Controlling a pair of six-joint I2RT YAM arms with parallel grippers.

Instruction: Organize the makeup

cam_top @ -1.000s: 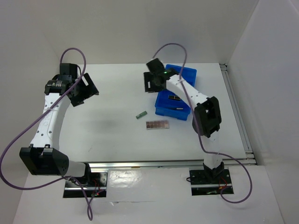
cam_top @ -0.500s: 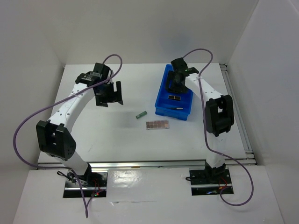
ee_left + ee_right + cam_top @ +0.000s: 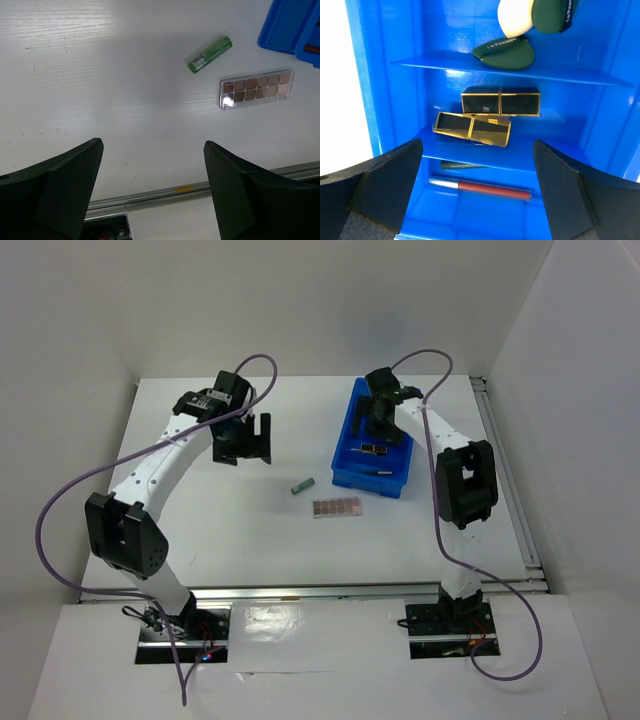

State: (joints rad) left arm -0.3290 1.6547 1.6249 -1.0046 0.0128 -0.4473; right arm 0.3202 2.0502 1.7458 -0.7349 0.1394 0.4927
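A green tube (image 3: 302, 486) and a brown-pink palette strip (image 3: 337, 508) lie on the white table left of the blue bin (image 3: 345, 478). In the left wrist view the tube (image 3: 210, 54) and palette (image 3: 256, 88) lie ahead and to the right of my open, empty left gripper (image 3: 151, 150), which hovers well above the table (image 3: 250, 440). My right gripper (image 3: 477, 150) is open and empty above the bin (image 3: 370, 75). Inside are two black-gold lipstick tubes (image 3: 500, 103), a dark pencil (image 3: 465, 164), a red stick (image 3: 485, 189), a beige sponge (image 3: 516, 17) and two dark-green discs (image 3: 505, 52).
The bin has shelf-like dividers (image 3: 470, 65) that split it into several compartments. A metal rail (image 3: 190, 189) runs along the table's near edge and another runs along the right edge (image 3: 505, 480). White walls close in the back and sides.
My left arm has swung from the far left toward the table's middle. My right gripper has moved from the bin's left edge to over its inside. The tube and palette have not moved.
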